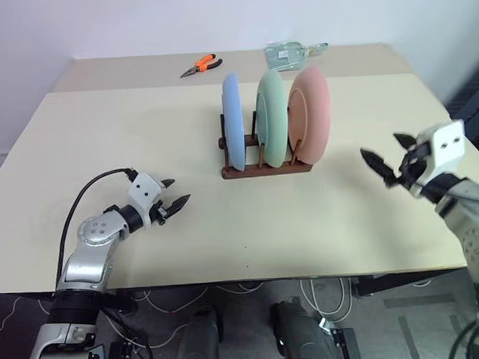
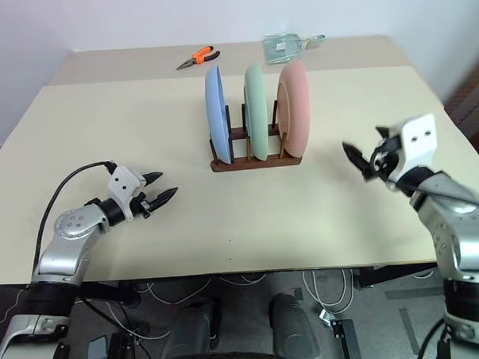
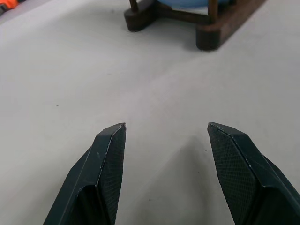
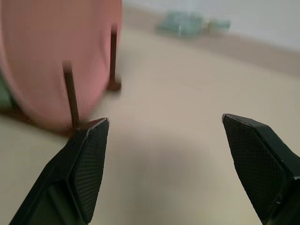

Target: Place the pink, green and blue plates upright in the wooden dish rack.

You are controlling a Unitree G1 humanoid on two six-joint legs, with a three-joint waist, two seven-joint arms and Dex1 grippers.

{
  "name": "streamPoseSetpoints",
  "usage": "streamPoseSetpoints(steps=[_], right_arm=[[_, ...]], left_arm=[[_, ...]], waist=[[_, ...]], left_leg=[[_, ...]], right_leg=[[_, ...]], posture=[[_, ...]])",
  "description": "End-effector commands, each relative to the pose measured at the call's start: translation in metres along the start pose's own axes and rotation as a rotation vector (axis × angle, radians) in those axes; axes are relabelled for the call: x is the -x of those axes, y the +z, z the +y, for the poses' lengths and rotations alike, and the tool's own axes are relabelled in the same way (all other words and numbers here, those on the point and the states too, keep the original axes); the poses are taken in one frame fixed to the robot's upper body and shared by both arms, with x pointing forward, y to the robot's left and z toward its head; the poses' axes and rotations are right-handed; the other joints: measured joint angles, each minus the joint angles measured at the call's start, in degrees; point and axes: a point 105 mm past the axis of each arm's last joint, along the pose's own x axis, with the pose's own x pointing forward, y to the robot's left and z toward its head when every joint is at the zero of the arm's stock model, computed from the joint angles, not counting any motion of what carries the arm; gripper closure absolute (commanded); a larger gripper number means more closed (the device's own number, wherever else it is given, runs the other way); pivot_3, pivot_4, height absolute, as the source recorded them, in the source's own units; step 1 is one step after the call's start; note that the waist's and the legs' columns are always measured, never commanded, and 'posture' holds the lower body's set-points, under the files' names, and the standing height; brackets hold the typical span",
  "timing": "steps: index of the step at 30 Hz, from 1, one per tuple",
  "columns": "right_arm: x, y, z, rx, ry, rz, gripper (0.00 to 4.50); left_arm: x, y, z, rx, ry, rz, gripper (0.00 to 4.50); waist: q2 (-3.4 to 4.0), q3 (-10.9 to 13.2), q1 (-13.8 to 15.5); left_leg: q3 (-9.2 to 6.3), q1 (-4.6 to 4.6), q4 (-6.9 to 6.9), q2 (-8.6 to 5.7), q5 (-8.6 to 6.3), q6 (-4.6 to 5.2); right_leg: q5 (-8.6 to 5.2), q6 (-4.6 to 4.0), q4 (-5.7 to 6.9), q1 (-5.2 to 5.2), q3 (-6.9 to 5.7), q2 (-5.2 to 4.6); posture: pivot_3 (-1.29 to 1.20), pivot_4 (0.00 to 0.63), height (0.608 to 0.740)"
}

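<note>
Nearest the camera, at the lower left of the head views, the left gripper (image 1: pixel 175 200) hangs just above the bare table (image 1: pixel 321 224), its two black fingers parted with nothing between them; its wrist view shows the fingertips (image 3: pixel 110 154) spread over bare tabletop, with a foot of the wooden dish rack (image 3: pixel 211 35) at the top of that frame. At the right edge of the head views, the right gripper (image 1: pixel 386 167) is raised above the table, fingers wide apart and empty, aimed toward the rack.

Centre of the frame: the wooden dish rack (image 1: pixel 264 169) stands on the table with all three plates upright between its pegs. Reading left to right, these are the blue plate (image 1: pixel 234 121), the green plate (image 1: pixel 273 118) and the pink plate (image 1: pixel 311 113), each in its own slot and apart from its neighbours. The right wrist view shows the pink plate (image 4: pixel 51 51) standing behind a peg, just beside that gripper's fingers but not touched by them.

At the upper middle of the frame, well behind the rack, lie orange-handled pliers (image 1: pixel 202 66) and a clear greenish dustpan (image 1: pixel 291 54).

Judged from this arrangement, the placing step appears complete: no plate is left on the table. The next move calls only for drawing both empty grippers clear without brushing the rack, since a knock on the pink plate could tip it.
</note>
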Motion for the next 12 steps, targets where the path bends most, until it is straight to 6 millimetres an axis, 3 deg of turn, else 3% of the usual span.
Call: streamPoseSetpoints(steps=[1,12], right_arm=[[-0.004,0.006,0.002,0.051,0.019,-0.049,0.58],[-0.022,-0.003,0.001,0.064,0.042,-0.057,0.58]], left_arm=[[0.007,0.009,0.008,-0.029,0.029,-0.03,1.67],[0.013,0.016,0.003,-0.004,0.052,-0.05,1.67]], waist=[[-0.01,0.0,-0.1],[-0.04,0.0,0.3]], left_leg=[[0.0,-0.01,0.02,0.0,0.0,0.0],[-0.03,-0.02,0.05,-0.01,0.0,0.0]], right_leg=[[0.0,0.0,0.0,0.0,0.0,0.0],[0.08,0.16,-0.03,0.06,0.0,-0.01]], posture=[[0.0,0.15,0.74],[0.0,0.15,0.74]])
